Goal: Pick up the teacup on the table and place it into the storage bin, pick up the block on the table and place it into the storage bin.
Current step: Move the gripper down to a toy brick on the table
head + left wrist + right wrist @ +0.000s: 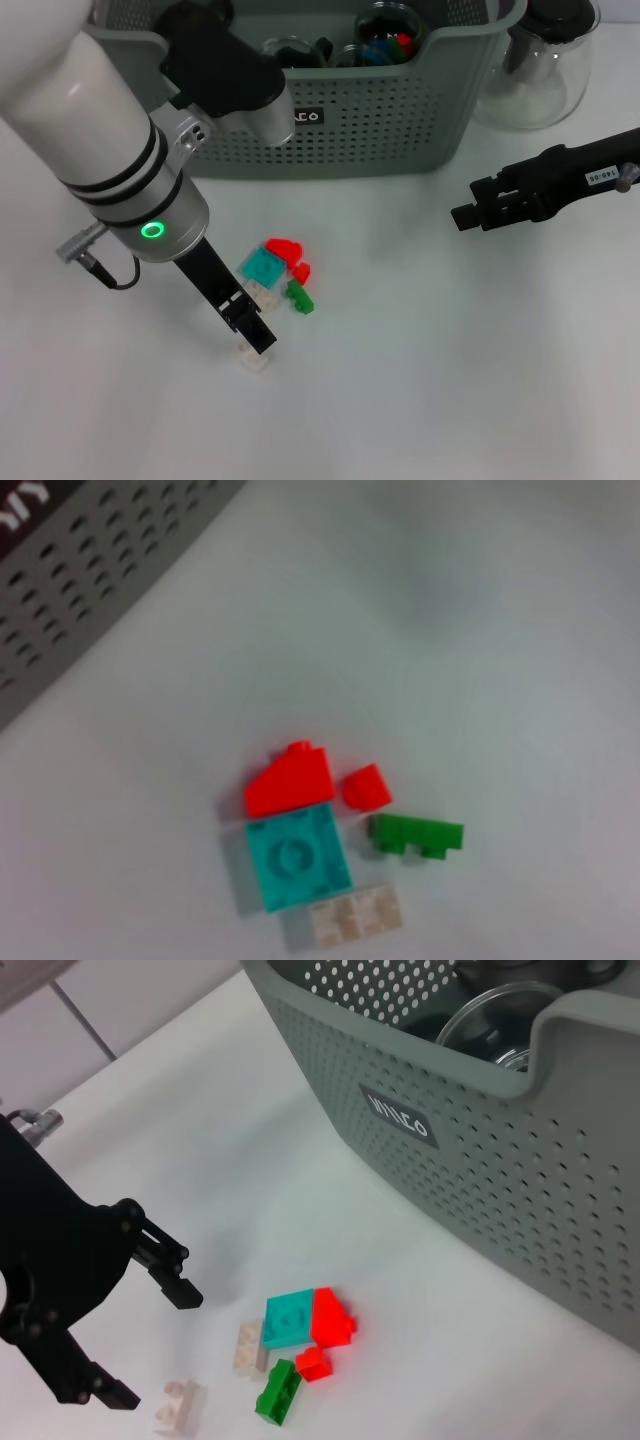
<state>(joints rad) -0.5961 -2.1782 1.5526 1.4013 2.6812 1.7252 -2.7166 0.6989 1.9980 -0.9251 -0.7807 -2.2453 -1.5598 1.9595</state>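
Note:
A cluster of blocks lies on the table in front of the storage bin (pixel 400 130): a teal block (pixel 262 265), a red sloped block (pixel 285 247), a small red block (pixel 301 271), a green block (pixel 299 298) and a pale block (pixel 355 915). Another pale block (pixel 255 360) lies apart, nearer me. My left gripper (pixel 252 335) hangs open just over that block, one fingertip (pixel 115 1393) close beside it. My right gripper (pixel 465 214) hovers off to the right, away from the blocks. No teacup shows on the table; clear glassware (pixel 500 1020) lies inside the bin.
A clear glass jug (pixel 535 70) with a black lid stands to the right of the bin, behind my right arm. The bin holds glass pieces and small coloured blocks (pixel 385 45). A cable and plug (pixel 85 250) hang from my left wrist.

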